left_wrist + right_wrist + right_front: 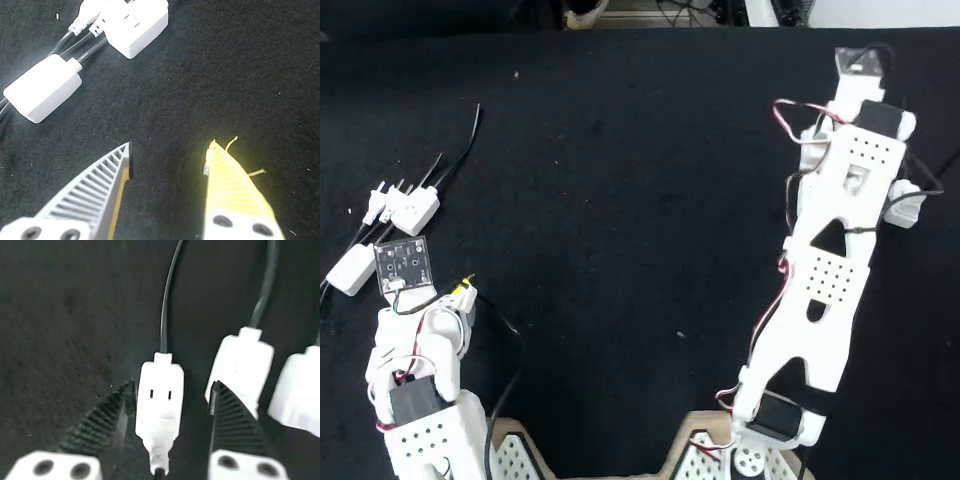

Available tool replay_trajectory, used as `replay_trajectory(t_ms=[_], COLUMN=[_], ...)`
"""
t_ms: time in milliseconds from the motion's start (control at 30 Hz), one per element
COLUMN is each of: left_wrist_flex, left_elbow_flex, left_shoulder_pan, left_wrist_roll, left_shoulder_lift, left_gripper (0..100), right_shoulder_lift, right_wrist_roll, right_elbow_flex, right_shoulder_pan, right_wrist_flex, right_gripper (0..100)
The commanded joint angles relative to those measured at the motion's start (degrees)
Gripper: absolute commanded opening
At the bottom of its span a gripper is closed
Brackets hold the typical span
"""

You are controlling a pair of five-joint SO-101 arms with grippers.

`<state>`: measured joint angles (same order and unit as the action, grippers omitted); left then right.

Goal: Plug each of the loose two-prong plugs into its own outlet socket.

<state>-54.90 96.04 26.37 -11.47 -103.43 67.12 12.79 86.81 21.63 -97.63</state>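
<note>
**Inspector:** Your right pincer [173, 384] has its jaws apart and is clamped on nothing. A white socket piece [160, 400] with two slots lies between its fingers, close against one and clear of the other. Its thin black cable [169, 300] runs straight on beyond the tips.

**Operator:** And outside the fingers?

**Inspector:** Just outside the clear finger lies a second white connector [242, 365] on a thicker black cable [262, 285]. A third white piece [300, 390] lies past that. I cannot tell you whether those two are plugs or sockets.

**Operator:** The left side?

**Inspector:** Your left pincer [170, 145] is likewise spread, with bare black cloth [240, 75] between the grey finger [100, 185] and the yellow finger [230, 185]. Well beyond the tips, off toward the grey finger's side, a plain white block [42, 92] lies on a black lead [90, 54]. Farther out is a white socket block [137, 25] with its slots showing. Two small white plugs [82, 22] lie on the cloth just beside it.
</note>
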Motion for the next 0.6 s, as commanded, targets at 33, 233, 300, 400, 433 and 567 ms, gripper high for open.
replay_trajectory(t_ms=[33, 233, 300, 400, 433, 567], left_wrist_flex=[-0.3, -0.3, -0.3, -0.3, -0.3, -0.3], left_elbow_flex=[1.3, 1.3, 1.3, 1.3, 1.3, 1.3], left_shoulder_pan=[-0.7, -0.8, -0.8, -0.8, -0.8, -0.8], left_wrist_roll=[0.3, 0.3, 0.3, 0.3, 0.3, 0.3], left_shoulder_lift=[-0.5, -0.5, -0.5, -0.5, -0.5, -0.5], left_gripper=[24, 24, 24, 24, 24, 24], right_shoulder_lift=[-2.1, -9.4, -11.7, -14.4, -14.5, -16.4], right_wrist_roll=[-0.5, -2.6, -6.3, -10.1, -11.0, -14.9], right_elbow_flex=[9.2, 7.4, 7.4, 7.3, 7.0, 1.8], right_shoulder_pan=[-0.4, -3.4, -4.4, -6.3, -7.5, -12.4], right_wrist_flex=[-1.8, -3.5, -3.6, -3.6, -3.6, -3.8], right_gripper=[21.2, 21.2, 21.2, 21.1, 21.1, 21.1])
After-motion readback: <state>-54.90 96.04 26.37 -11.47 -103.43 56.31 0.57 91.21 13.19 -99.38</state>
